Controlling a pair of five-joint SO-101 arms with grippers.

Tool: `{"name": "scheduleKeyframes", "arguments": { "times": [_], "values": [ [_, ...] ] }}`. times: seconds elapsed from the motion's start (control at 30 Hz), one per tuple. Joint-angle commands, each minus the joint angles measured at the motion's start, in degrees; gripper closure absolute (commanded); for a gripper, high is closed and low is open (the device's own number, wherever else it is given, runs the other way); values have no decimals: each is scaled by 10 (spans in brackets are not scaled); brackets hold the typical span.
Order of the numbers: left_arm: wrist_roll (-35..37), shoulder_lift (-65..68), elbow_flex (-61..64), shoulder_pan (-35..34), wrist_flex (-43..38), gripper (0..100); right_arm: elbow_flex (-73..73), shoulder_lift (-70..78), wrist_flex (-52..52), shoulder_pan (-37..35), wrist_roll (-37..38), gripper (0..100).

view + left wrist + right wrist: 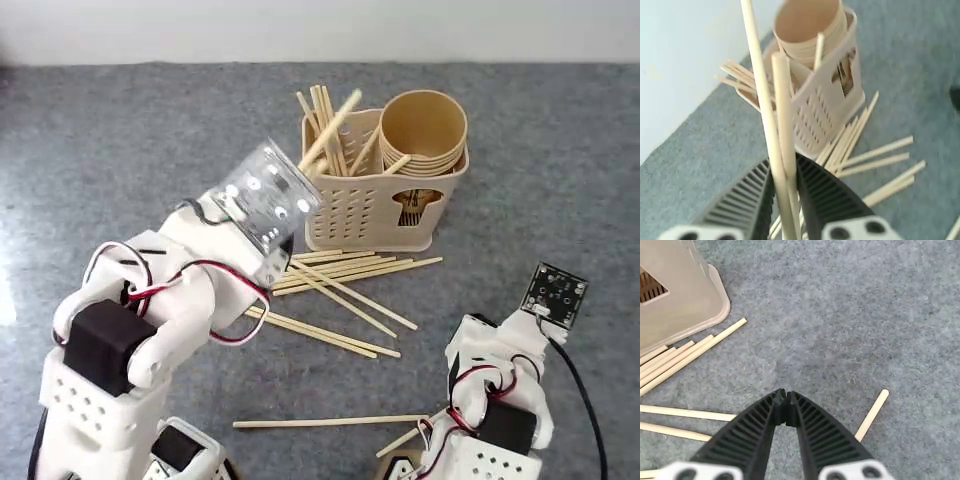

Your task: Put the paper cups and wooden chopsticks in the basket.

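My left gripper [784, 172] is shut on two wooden chopsticks [781, 105], held up beside the beige basket [826, 112]. In the high view the held chopsticks [332, 128] slant over the basket's [360, 215] left half, where several chopsticks stand. A stack of paper cups [423, 130] sits in its right half. Several loose chopsticks [345, 272] lie on the grey mat in front of the basket, and two lie nearer the arms. My right gripper [785, 399] is shut with nothing in it, low over the mat near a single chopstick [871, 416].
The left arm [190, 290] stretches from the front left toward the basket. The right arm [500, 390] sits folded at the front right. Grey mat covers the table, with a white wall along the far edge.
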Motion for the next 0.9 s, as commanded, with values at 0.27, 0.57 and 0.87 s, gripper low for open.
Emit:
{"name": "scheduleKeyframes", "arguments": {
  "times": [0.27, 0.57, 0.87],
  "values": [
    [118, -12, -31, 1, -228, 986, -4, -7, -11, 4, -7, 989],
    [146, 94, -41, 0, -393, 985, -4, -7, -12, 3, -7, 989],
    [181, 273, -247, -4, -404, 985, 3, -7, -12, -19, -8, 989]
  ]
}}
